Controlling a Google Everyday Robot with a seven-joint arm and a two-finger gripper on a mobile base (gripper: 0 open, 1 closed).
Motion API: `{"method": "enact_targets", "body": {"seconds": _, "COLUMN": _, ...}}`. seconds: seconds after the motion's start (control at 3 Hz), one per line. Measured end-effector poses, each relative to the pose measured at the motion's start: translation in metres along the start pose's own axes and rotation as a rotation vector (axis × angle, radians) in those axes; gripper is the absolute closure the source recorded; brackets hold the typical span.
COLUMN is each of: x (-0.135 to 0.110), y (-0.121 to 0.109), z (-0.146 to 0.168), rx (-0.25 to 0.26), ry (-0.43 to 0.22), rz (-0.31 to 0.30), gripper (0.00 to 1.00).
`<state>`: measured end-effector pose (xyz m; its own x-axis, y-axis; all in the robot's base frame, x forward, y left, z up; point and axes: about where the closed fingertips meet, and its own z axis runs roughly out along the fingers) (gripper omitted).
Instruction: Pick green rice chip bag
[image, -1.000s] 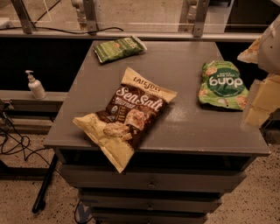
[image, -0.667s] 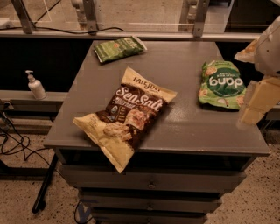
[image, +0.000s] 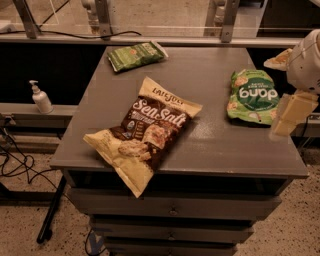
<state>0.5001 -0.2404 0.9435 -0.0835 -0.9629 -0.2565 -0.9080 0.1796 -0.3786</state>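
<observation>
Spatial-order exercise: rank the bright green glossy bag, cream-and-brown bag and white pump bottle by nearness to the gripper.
Gripper off the table, right.
1. Bright green glossy bag, right side.
2. Cream-and-brown bag, table centre.
3. White pump bottle, far left, off-table.

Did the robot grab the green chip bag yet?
Not yet. The green rice chip bag lies flat on the grey table, untouched. The gripper hovers just beside it at the table's edge, so the approach looks under way. Left: moving over the bag, gripping and lifting it.
</observation>
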Motion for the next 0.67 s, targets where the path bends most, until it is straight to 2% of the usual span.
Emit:
{"method": "enact_targets", "body": {"seconds": 0.33, "x": 0.028, "y": -0.026, "z": 0.018, "rx": 0.054, "ry": 0.008, "rz": -0.033, "gripper": 0.0}}
{"method": "enact_targets", "body": {"seconds": 0.67, "x": 0.052, "y": -0.057, "z": 0.034, "rx": 0.112, "ry": 0.003, "rz": 0.021, "gripper": 0.0}}
